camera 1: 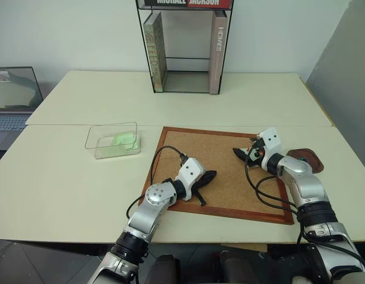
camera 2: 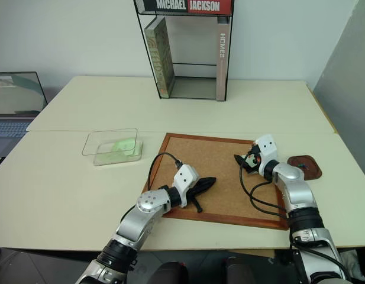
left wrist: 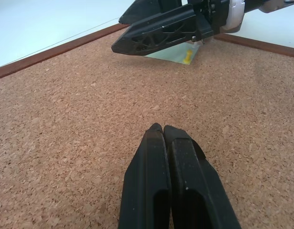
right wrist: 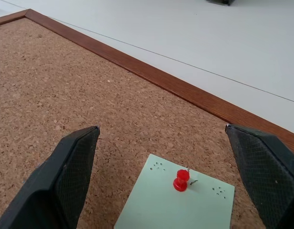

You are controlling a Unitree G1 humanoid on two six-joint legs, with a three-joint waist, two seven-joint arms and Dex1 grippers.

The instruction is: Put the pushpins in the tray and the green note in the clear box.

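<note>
Hovering over the corkboard (camera 1: pixel 223 171), right tool (right wrist: pixel 168 176) is spread wide around the red pin (right wrist: pixel 180 180), which still fastens the green note (right wrist: pixel 177 202) at the board's far right corner. A yellow pin (left wrist: pixel 187 57) stands in the same note. Left tool (left wrist: pixel 167 143) is pressed together, empty, resting on cork. Tray (camera 1: pixel 305 160) lies just right of the board; clear box (camera 1: pixel 113 140) to its left, already holding a mint-green piece.

Risk: closing off-centre could flick the tiny pin away or snag and tear the note.

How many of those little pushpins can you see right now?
2. A red pushpin is stuck through the green note on the corkboard. A yellow pushpin stands at that same note. More may lie hidden in the tray.
</note>
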